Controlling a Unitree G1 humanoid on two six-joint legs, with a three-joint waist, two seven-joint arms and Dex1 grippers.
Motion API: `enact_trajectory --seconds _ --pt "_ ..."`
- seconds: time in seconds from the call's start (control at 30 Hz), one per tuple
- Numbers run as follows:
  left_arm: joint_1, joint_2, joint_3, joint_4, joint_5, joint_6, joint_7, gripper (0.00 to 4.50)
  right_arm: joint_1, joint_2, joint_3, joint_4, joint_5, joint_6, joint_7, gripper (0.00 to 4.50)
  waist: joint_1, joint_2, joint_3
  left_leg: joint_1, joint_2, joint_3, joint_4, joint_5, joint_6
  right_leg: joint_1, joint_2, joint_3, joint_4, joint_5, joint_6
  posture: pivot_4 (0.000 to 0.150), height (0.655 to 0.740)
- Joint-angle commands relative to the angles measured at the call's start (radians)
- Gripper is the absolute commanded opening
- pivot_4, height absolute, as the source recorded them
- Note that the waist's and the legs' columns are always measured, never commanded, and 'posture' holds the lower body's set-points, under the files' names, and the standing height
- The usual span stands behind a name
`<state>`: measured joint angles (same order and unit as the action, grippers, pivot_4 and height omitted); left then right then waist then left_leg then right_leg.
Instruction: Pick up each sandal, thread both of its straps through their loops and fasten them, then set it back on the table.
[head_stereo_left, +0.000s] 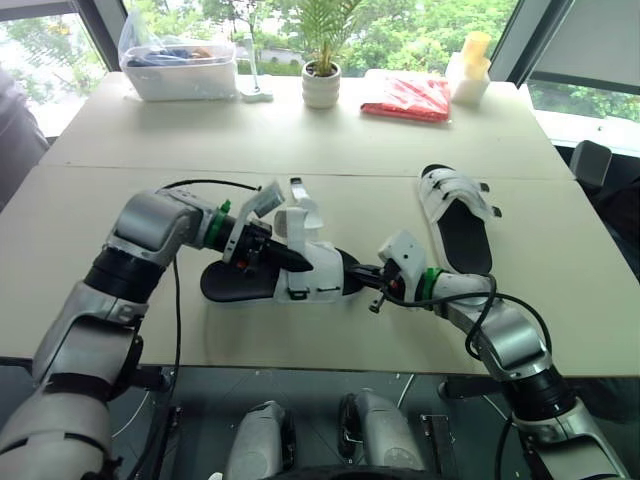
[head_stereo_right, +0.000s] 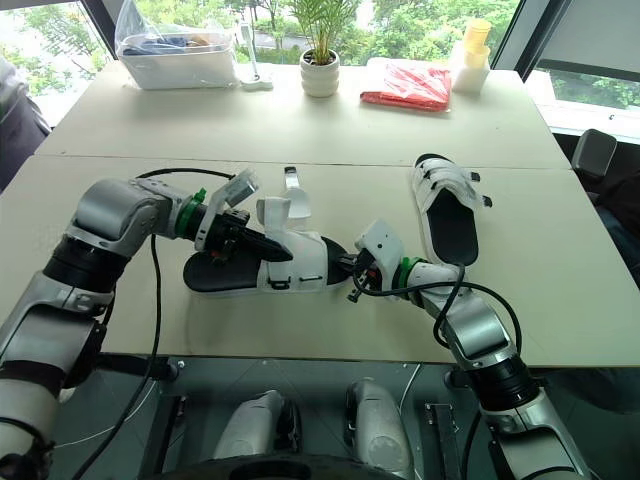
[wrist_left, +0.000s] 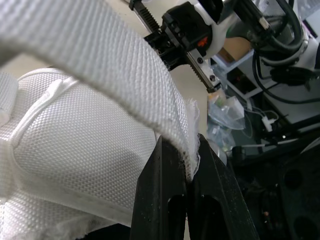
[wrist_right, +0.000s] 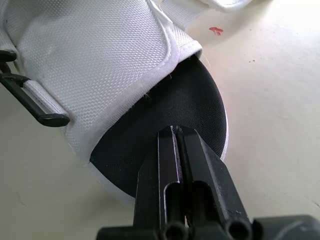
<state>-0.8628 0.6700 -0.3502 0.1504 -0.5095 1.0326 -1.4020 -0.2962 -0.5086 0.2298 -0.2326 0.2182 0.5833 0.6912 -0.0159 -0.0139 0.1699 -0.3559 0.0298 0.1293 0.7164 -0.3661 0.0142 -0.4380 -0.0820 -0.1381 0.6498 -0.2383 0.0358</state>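
Were 2 black-soled, white-strapped sandals: one sandal (head_stereo_left: 320, 275) at the fingers (wrist_right: 205, 170), other sandal (head_stereo_left: 462, 235) beyond rt fingers. Also 1 white-potted green plant (head_stereo_left: 321, 85), 1 red flat packet (head_stereo_left: 407, 98), 1 clear plastic bin (head_stereo_left: 180, 68).

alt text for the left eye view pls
Two robot arms work a white sandal on a beige table: the left gripper pinches one strap, and the right gripper clamps its toe end. A second sandal lies to the right; a potted plant and a red packet sit farther back.
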Motion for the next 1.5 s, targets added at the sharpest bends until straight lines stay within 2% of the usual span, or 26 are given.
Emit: enact_trajectory --seconds 0.03,0.13,0.2,0.23,0.37,0.4,0.57,0.73,0.9,0.97,1.1,1.33,1.47,1.5 --pt "0.038 0.032 -0.015 -0.076 0.002 -0.011 -0.016 0.03 0.017 -0.002 0.021 0.036 -0.019 0.029 0.001 0.0 -0.001 0.0 0.0 0.0 0.0 0.0 0.0 0.0 0.0 0.0 0.0 0.0 0.0 0.0 0.0 0.15 0.7288" --pt "0.055 0.018 -0.009 -0.072 0.022 -0.037 0.02 0.91 0.007 0.002 0.022 0.044 -0.018 0.03 0.003 0.0 0.0 0.0 0.0 0.0 0.0 0.0 0.0 0.0 0.0 0.0 0.0 0.0 0.0 0.0 0.0 0.15 0.7288" --pt "0.06 0.002 0.004 -0.053 0.034 -0.054 0.052 1.81 0.006 0.004 0.024 0.047 -0.018 0.029 0.004 0.0 0.001 0.0 0.0 0.0 0.0 0.0 0.0 0.0 0.0 0.0 0.0 0.0 0.0 0.0 0.0 0.15 0.7288" --pt "0.059 -0.003 0.008 -0.045 0.037 -0.059 0.059 2.42 0.004 0.004 0.024 0.05 -0.019 0.028 0.005 0.0 0.002 0.0 0.0 0.0 0.0 0.0 0.0 0.0 0.0 0.0 0.0 0.0 0.0 0.0 0.0 0.15 0.7288" --pt "0.064 0.016 0.027 -0.053 0.018 -0.06 0.036 4.36 0.0 0.003 0.025 0.053 -0.018 0.027 0.01 0.0 -0.001 0.0 0.0 0.001 0.0 0.0 0.0 0.0 0.0 0.0 0.0 0.0 0.0 0.0 0.0 0.15 0.7288" --pt "0.064 0.023 0.034 -0.058 0.008 -0.053 0.027 4.48 -0.001 0.003 0.025 0.055 -0.017 0.027 0.011 0.0 -0.001 0.0 0.0 0.001 0.0 0.0 0.0 0.0 0.0 0.0 0.0 0.0 0.0 0.0 0.0 0.15 0.7288" --pt "0.087 0.106 0.061 -0.119 -0.04 -0.04 -0.048 4.48 -0.012 0.006 0.027 0.066 -0.018 0.025 0.02 0.0 -0.004 0.0 0.0 0.001 0.0 0.0 0.0 0.0 0.0 0.0 0.0 0.0 0.0 0.0 0.0 0.15 0.7288" --pt "0.146 0.188 0.139 -0.174 -0.098 -0.01 -0.051 4.48 -0.019 0.008 0.031 0.074 -0.021 0.021 0.027 0.0 -0.004 0.0 0.0 0.0 0.001 0.0 0.0 0.0 0.0 0.0 0.0 0.0 0.0 0.0 0.0 0.15 0.7288" --pt "0.281 0.292 0.229 -0.308 -0.194 0.031 -0.079 4.48 -0.016 0.01 0.036 0.076 -0.026 0.016 0.03 0.0 -0.007 0.0 0.0 0.0 0.001 0.0 0.0 0.0 0.0 -0.001 0.0 0.0 0.001 0.0 0.0 0.15 0.7288" --pt "0.363 0.315 0.234 -0.369 -0.179 0.002 -0.047 4.48 -0.015 0.01 0.036 0.077 -0.026 0.015 0.032 0.0 -0.006 0.0 0.0 0.001 0.001 0.0 0.0 0.0 0.0 -0.001 0.0 0.0 0.0 0.0 0.0 0.15 0.7288" --pt "0.497 0.241 0.227 -0.447 -0.123 -0.094 0.093 4.48 -0.009 0.009 0.038 0.076 -0.028 0.013 0.035 0.0 -0.002 0.001 -0.001 0.001 0.001 0.0 -0.001 0.0 0.0 0.0 -0.001 0.0 0.0 0.0 -0.001 0.15 0.7288" --pt "0.507 0.044 0.169 -0.411 -0.075 -0.099 0.293 4.48 -0.001 0.007 0.039 0.067 -0.032 0.019 0.037 0.0 -0.002 0.001 -0.002 0.001 0.001 0.0 -0.001 0.0 0.0 0.0 0.0 0.0 0.0 0.0 -0.001 0.15 0.7288" --pt "0.497 -0.016 0.161 -0.389 -0.08 -0.085 0.338 4.48 0.004 0.005 0.039 0.063 -0.033 0.022 0.036 0.0 0.003 0.002 -0.003 0.002 0.0 0.0 -0.001 0.0 0.0 0.001 -0.001 0.0 0.0 0.0 -0.001 0.15 0.7288" --pt "0.493 -0.029 0.166 -0.386 -0.094 -0.063 0.348 4.24 0.006 0.005 0.039 0.062 -0.035 0.022 0.035 0.0 0.004 0.003 -0.004 0.003 0.0 0.0 -0.001 0.0 0.0 0.003 -0.001 0.0 -0.001 0.0 -0.001 0.15 0.7288"
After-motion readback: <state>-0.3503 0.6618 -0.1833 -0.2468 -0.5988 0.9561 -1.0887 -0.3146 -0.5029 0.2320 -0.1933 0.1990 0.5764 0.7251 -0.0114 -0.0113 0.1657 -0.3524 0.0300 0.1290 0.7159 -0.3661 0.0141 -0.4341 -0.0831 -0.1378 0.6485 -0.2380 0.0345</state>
